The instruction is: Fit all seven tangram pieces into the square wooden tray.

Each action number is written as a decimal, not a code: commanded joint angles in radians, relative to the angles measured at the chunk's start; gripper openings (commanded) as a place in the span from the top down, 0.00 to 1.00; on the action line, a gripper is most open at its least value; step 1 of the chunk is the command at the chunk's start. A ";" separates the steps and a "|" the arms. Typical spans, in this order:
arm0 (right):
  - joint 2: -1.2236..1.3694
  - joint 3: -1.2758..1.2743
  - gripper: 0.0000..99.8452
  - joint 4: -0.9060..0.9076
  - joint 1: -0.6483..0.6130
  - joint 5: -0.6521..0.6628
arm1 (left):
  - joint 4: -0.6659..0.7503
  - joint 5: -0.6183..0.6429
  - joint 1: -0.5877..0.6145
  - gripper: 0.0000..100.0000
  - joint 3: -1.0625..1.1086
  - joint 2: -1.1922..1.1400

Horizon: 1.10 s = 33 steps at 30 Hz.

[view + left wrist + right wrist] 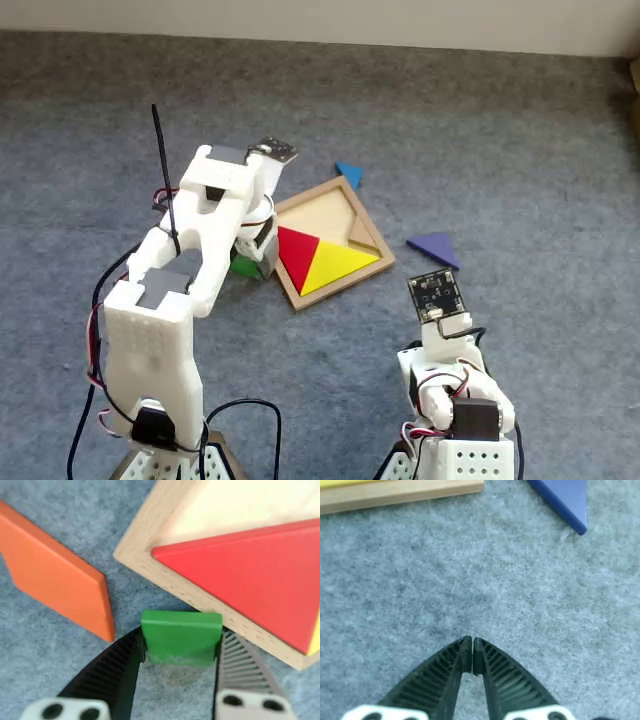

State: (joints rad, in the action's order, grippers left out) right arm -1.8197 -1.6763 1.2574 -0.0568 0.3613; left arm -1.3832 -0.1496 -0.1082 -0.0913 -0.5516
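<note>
1. While the left arm leans over the near-left edge of the tray (310,195), the left fingers (135,652) are closing on the green piece (181,632), one ribbed finger on each side.
2. Green piece: outside the tray, right against the outer face of its wooden rim (165,580) on the side where the red triangle (250,575) sits. Cannot tell whether it rests on the bench (500,130) or is lifted.
3. In the tray: red triangle and yellow triangle (335,265), side by side and touching along one edge. The upper part of the tray floor is bare wood.
4. Orange piece (55,580): flat on the bench, outside the tray and near the green piece, not touching it.
5. Blue triangle (349,174): on the bench just beyond the tray's far corner.
6. Purple triangle (437,248): on the bench to the right of the tray, apart from it — its tip also shows in the right wrist view.
7. Right fingers (469,652): pressed together tip to tip with nothing between them, over bare grey bench. The tray rim and the purple triangle lie ahead of them, both apart from the tips.
</note>
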 commanded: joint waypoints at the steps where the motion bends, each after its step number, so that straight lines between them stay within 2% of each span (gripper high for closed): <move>1: -0.015 -0.117 0.97 0.004 0.010 -0.003 | 0.002 -0.002 -0.024 0.83 -0.019 0.007; 6: -0.015 -0.117 0.97 0.004 0.010 -0.003 | -0.026 -0.002 -0.022 0.84 -0.022 0.027; 12: -0.015 -0.117 0.97 0.004 0.010 -0.003 | -0.097 -0.002 -0.041 0.87 -0.015 0.173; 20: -0.015 -0.117 0.97 0.004 0.010 -0.003 | -0.100 0.002 -0.137 0.87 -0.024 0.265; 25: -0.015 -0.117 0.97 0.004 0.010 -0.003 | 0.026 0.110 -0.211 0.87 -0.016 0.263; 33: -0.015 -0.117 0.97 0.004 0.010 -0.003 | 0.212 0.229 -0.245 0.87 -0.028 0.243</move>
State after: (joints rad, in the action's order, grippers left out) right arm -1.8197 -1.6763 1.2574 -0.0568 0.3613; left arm -1.2436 0.0176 -0.3199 -0.0898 -0.3445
